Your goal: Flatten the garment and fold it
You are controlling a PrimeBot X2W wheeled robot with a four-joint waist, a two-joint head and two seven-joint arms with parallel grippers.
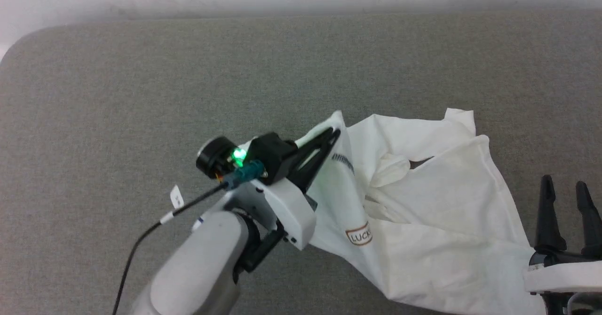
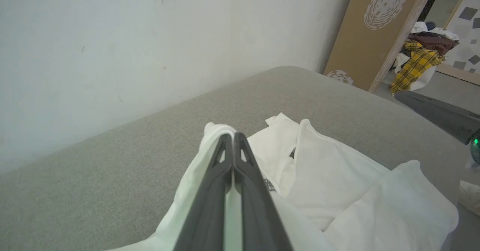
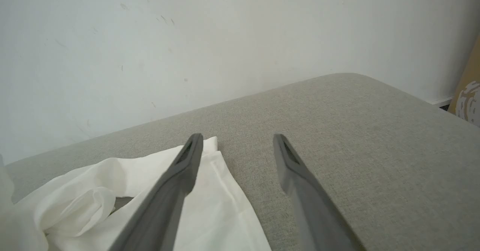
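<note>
Flattening is what I am working on: my left gripper (image 1: 335, 134) is pinching the crumpled garment (image 1: 423, 202) at its edge on the grey cushion (image 1: 141, 94), while my right gripper (image 1: 564, 188) is hanging spread beside it, needing an opposite corner next.

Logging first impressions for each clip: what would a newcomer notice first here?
A crumpled white garment lies right of centre on the grey padded surface. The left tool is shut on its upper left edge, while the right tool stands open at the lower right.

"LUCK" patch (image 1: 360, 235) on garment (image 1: 437, 211)
</note>
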